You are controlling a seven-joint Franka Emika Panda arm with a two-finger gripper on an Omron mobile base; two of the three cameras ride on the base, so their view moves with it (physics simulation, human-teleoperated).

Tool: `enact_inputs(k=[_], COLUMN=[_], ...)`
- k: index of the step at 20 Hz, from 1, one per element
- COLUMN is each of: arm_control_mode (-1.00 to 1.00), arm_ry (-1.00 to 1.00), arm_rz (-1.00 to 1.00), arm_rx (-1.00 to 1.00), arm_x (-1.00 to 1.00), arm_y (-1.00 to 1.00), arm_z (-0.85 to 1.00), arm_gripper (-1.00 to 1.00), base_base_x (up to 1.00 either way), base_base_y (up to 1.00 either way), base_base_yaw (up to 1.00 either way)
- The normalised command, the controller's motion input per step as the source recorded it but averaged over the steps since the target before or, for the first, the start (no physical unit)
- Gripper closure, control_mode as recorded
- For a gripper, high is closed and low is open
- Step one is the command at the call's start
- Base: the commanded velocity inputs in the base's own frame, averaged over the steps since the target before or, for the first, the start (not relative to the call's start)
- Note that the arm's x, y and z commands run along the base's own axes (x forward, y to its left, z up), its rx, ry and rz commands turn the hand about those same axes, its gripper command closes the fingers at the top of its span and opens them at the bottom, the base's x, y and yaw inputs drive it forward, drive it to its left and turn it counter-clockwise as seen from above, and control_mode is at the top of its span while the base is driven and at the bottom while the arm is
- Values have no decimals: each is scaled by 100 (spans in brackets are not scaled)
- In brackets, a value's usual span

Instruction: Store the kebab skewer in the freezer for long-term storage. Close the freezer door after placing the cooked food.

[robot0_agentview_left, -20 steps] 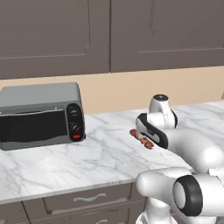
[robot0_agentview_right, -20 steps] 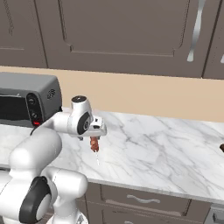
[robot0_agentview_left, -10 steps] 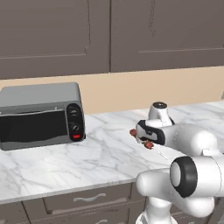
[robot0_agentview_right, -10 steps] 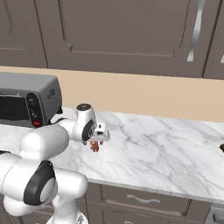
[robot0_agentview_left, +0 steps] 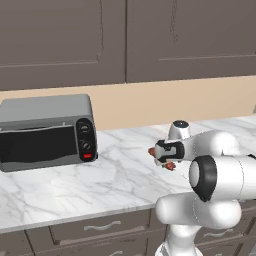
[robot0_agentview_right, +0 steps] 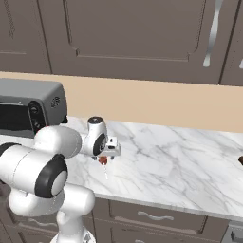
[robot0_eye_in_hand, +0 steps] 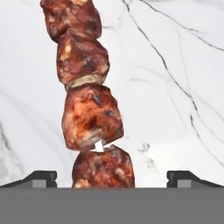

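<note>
On the white marble worktop (robot0_agentview_left: pixel 75 195) lies the reddish-brown meat kebab skewer (robot0_eye_in_hand: pixel 89 109) — my claw (robot0_eye_in_hand: pixel 111 177) spread wide above it, nothing gripped. I'm at the pickup step; next, I judge — lower and close.

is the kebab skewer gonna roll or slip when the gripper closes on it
The kebab skewer probably won't roll far: its meat chunks look lumpy and uneven on the marble counter. The thin stick likely makes it light. The chunks look irregular, so the open gripper may close unevenly and let it twist.
</note>
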Motion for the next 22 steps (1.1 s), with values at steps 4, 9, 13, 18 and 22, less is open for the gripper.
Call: enact_inputs(k=[4, 9, 13, 18, 22], arm_control_mode=[-100, -100, -100, -100, -100], arm_ry=[0, 0, 0, 0, -1], arm_rz=[0, 0, 0, 0, -2], arm_rx=[0, 1, 3, 2, 0], arm_x=[0, 0, 0, 0, 0], arm_y=[0, 0, 0, 0, 10], arm_z=[-34, -37, -27, -22, 0], arm_gripper=[-100, -100, -100, 100, 100], base_base_x=[0, 0, 0, 0, 0], base_base_y=[0, 0, 0, 0, 0], base_base_yaw=[0, 0, 0, 0, 0])
